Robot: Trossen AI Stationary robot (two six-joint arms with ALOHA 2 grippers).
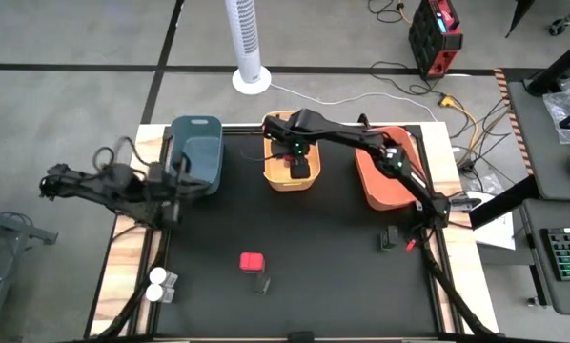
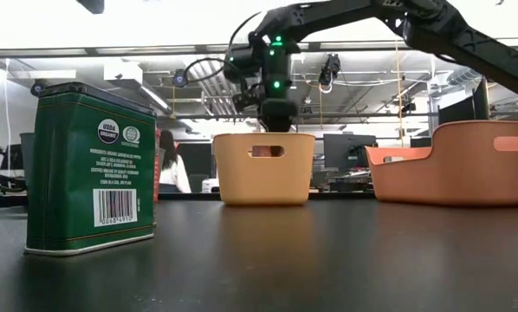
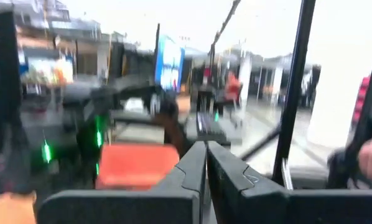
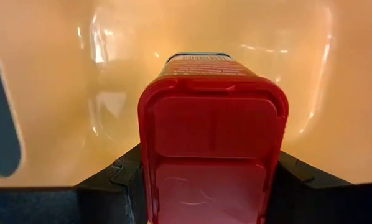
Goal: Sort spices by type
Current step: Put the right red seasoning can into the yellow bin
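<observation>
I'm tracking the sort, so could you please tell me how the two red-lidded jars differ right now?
One red-lidded jar is gripped by the right hand; the other jar stands free, untouched. The held jar is inside the yellow bin; the other is on the black mat, near the front. Both share square red lids.

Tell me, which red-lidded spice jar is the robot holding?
The red-lidded jar inside the yellow bin, clamped by the right gripper; the other red-lidded jar stands untouched on the mat.
</observation>
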